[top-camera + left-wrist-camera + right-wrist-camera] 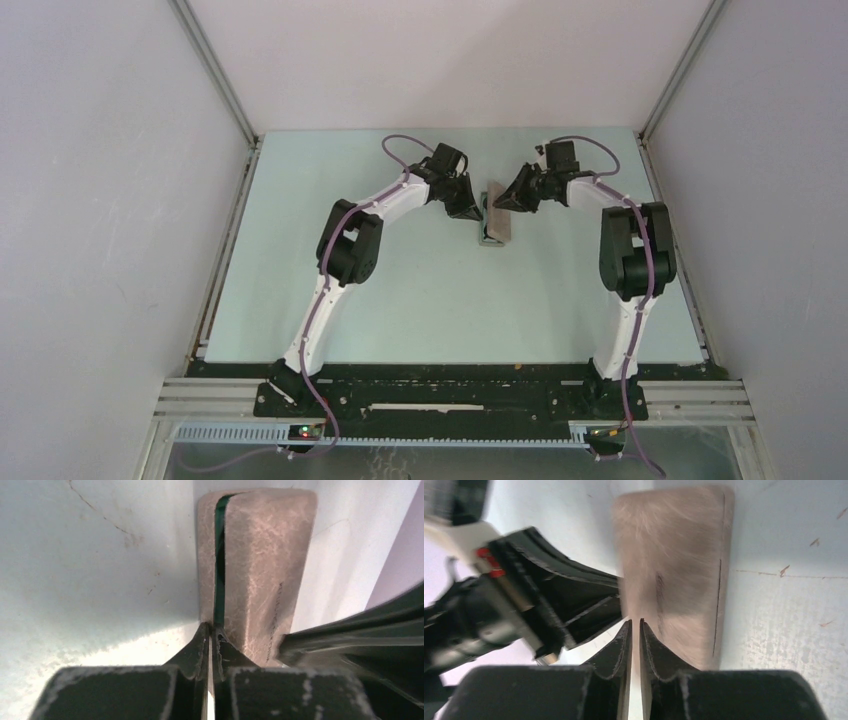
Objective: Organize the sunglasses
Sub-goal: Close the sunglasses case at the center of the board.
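Note:
The grey oblong case (495,222) lies on the table at the middle back, its lid almost down. In the left wrist view (260,570) a thin slit of green lining (219,560) shows along its left side. The sunglasses are hidden; no part of them shows in any view. My left gripper (472,208) is shut and empty, with its tips (210,627) at the middle of the case's left side by the slit. My right gripper (505,200) is shut and empty, with its tips (635,622) against the case's lid (679,555). The two grippers face each other across the case.
The pale table (420,300) has metal rails along its left and right edges and walls on three sides. My right gripper's finger (350,635) crosses the left wrist view, and my left gripper (564,600) fills the left of the right wrist view.

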`<action>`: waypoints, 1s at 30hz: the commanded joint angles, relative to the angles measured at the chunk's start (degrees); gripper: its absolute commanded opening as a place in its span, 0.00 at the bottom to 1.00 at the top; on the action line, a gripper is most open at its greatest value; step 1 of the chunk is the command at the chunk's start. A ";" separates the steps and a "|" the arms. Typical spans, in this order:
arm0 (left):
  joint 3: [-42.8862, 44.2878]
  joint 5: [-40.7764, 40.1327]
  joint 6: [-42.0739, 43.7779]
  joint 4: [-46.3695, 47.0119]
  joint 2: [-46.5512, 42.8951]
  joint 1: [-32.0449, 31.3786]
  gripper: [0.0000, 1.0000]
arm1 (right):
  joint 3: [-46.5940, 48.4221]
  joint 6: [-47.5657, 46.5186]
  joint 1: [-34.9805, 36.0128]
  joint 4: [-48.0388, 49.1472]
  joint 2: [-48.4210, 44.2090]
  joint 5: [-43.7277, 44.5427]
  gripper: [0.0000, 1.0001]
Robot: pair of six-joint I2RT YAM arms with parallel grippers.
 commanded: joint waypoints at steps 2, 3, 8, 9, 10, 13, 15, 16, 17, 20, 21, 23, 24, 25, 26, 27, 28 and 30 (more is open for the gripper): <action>-1.97 1.52 -0.96 1.79 -2.01 -0.42 0.03 | -0.95 -0.46 1.42 -3.56 3.87 1.81 0.17; -2.19 1.38 -0.80 1.73 -2.18 -0.41 0.04 | -0.91 -0.51 1.40 -3.67 4.04 1.83 0.17; -3.16 -0.56 0.78 0.82 -4.28 -0.39 0.05 | -0.94 -0.62 1.22 -3.71 3.84 1.91 0.17; -3.22 -1.03 1.23 0.44 -4.79 -0.33 0.05 | -0.97 -0.62 1.20 -3.71 3.72 1.93 0.17; -3.16 -1.48 1.72 -0.15 -5.32 -0.35 0.06 | -0.99 -0.71 1.20 -3.73 3.71 1.95 0.17; -3.14 -3.44 3.79 -1.97 -7.17 -0.34 0.10 | -0.91 -0.93 1.20 -4.03 3.76 2.26 0.17; -3.06 -4.51 5.06 -2.96 -8.07 -0.25 0.15 | -1.00 -1.13 1.20 -4.31 3.99 2.66 0.17; -3.05 -5.02 5.44 -3.70 -8.35 -0.13 0.17 | -0.96 -1.20 1.15 -4.39 4.09 2.85 0.17; -3.13 -5.26 5.75 -4.08 -8.77 0.03 0.18 | -0.98 -1.27 1.15 -4.43 4.42 2.92 0.16; -4.14 -5.68 6.47 -4.62 -9.94 0.67 0.21 | -1.01 -1.42 1.13 -4.61 5.09 3.33 0.16; -4.68 -5.72 6.59 -4.58 -10.50 0.83 0.22 | -0.99 -1.47 1.13 -4.69 5.30 3.39 0.17; -5.95 -5.66 6.99 -4.42 -11.79 1.04 0.23 | -1.09 -1.63 1.15 -4.70 5.52 3.55 0.17; -6.56 -5.56 7.25 -4.25 -12.50 1.07 0.23 | -1.16 -1.60 1.12 -4.72 5.55 3.58 0.16; -7.19 -5.45 7.52 -4.13 -13.28 1.14 0.24 | -1.10 -1.62 1.11 -4.71 5.60 3.56 0.16; -7.80 -5.33 7.77 -3.96 -13.96 1.15 0.24 | -1.14 -1.65 1.16 -4.75 5.54 3.61 0.16; -8.47 -5.15 8.11 -3.95 -14.71 1.16 0.24 | -1.11 -1.69 1.12 -4.77 5.46 3.50 0.17; -9.15 -4.65 8.40 -3.86 -15.44 1.23 0.24 | -1.17 -1.78 1.22 -4.83 5.25 3.54 0.17; -10.99 -3.55 8.77 -3.22 -17.25 1.45 0.25 | -1.21 -2.05 1.27 -5.21 4.88 3.85 0.17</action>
